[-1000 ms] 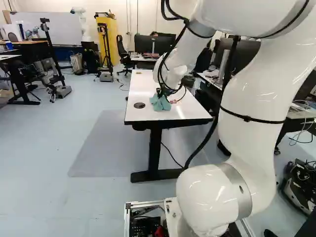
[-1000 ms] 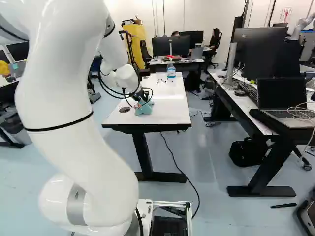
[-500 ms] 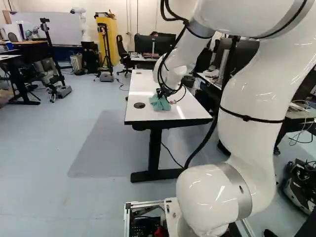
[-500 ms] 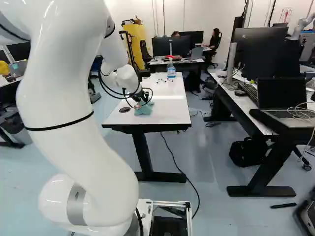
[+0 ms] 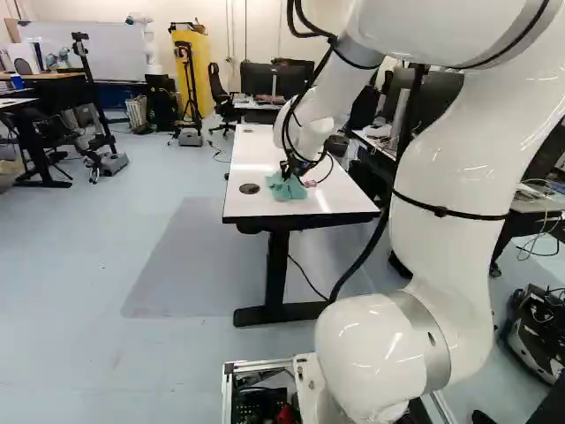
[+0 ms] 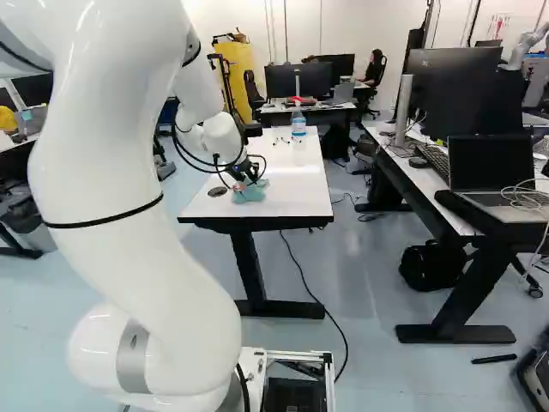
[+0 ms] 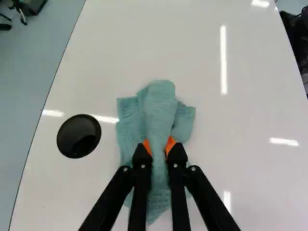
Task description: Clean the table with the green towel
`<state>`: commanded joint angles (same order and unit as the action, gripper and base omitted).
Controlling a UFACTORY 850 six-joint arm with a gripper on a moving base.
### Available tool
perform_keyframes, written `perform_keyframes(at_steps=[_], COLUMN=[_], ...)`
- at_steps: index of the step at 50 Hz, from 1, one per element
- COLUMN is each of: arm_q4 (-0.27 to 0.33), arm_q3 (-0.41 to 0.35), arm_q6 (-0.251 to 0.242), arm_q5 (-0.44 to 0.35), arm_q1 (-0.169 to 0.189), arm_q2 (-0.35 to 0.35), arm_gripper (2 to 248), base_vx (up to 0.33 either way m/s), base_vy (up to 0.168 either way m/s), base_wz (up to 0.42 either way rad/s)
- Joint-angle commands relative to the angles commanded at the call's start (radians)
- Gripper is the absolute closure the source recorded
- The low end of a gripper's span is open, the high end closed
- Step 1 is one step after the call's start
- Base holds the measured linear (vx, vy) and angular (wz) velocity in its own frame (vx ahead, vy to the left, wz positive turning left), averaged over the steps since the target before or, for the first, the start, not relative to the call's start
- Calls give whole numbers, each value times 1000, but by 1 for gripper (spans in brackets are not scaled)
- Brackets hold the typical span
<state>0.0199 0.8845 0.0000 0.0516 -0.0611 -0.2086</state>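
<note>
With gripper (image 7: 159, 146) nearly closed, pinches a raised fold of green towel (image 7: 160, 103) against the table (image 7: 250, 106)
Has the fold's long axis running straight ahead, black disc (image 7: 79, 136) and nearest long edge to one side; probably best to wipe along the wider stretch ahead, towards the bottle (image 6: 298, 125)

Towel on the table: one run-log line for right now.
gripper: shut on towel | towel: bunched, on table, near end, beside black disc | bottle: toward table's far end
</note>
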Motion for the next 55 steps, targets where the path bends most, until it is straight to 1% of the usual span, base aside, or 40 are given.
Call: perform_keyframes(at_steps=[12, 41, 47, 55], arm_q4=[0, 0, 0, 0], arm_q3=[0, 1, 16, 53], arm_q6=[0, 0, 0, 0], arm_q5=[50, 58, 58, 58], arm_q1=[0, 0, 0, -5], arm_q2=[0, -1, -13, -45], arm_gripper=[203, 203, 203, 203], base_vx=[0, 0, 0, 0], base_vy=[0, 0, 0, 0], base_wz=[0, 0, 0, 0])
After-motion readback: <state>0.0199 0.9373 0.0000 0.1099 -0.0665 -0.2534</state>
